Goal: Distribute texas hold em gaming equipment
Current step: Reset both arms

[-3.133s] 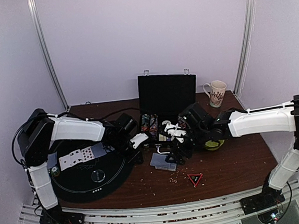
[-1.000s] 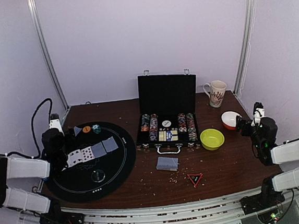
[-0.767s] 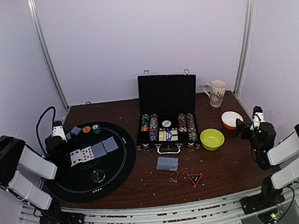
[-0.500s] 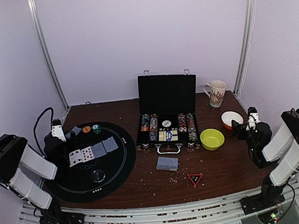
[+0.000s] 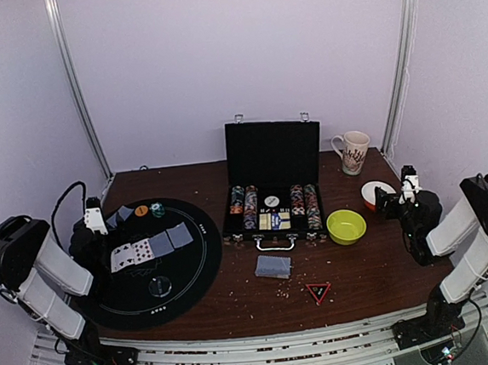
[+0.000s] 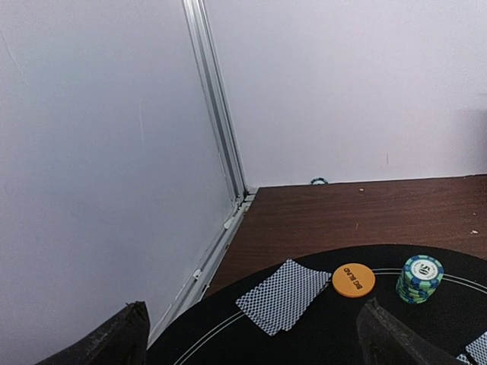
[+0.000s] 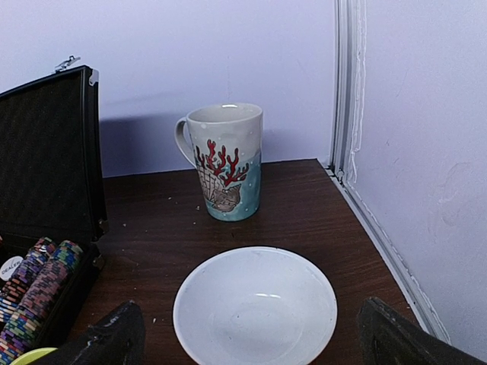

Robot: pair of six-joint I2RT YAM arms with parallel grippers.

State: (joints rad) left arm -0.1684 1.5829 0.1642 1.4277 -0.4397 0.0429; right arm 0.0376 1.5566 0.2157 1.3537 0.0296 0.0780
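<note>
A black round mat (image 5: pixel 192 268) carries several face-down cards (image 6: pixel 283 296), an orange disc (image 6: pixel 353 280), a teal chip stack (image 6: pixel 420 278), fanned face-up cards (image 5: pixel 131 254) and a clear disc (image 5: pixel 159 285). The grey-blue deck (image 5: pixel 273 266) lies on the wood in front of the open black case (image 5: pixel 271 153), whose tray holds rows of chips (image 5: pixel 305 201). My left gripper (image 5: pixel 93 216) hangs open at the mat's far left edge, empty. At the table's right side my right gripper (image 5: pixel 408 182) is open and empty, just short of a white bowl (image 7: pixel 255 308).
A yellow-green bowl (image 5: pixel 346 226) sits right of the case. The patterned mug (image 7: pixel 226 162) stands at the back right corner, behind the white bowl. A red triangle (image 5: pixel 319 292) lies near the front edge. Walls and metal rails (image 6: pixel 217 137) close both sides.
Both arms have drawn back from the case to the table's left and right sides and folded up. In the last half second they barely shifted. Both grippers stayed open.
</note>
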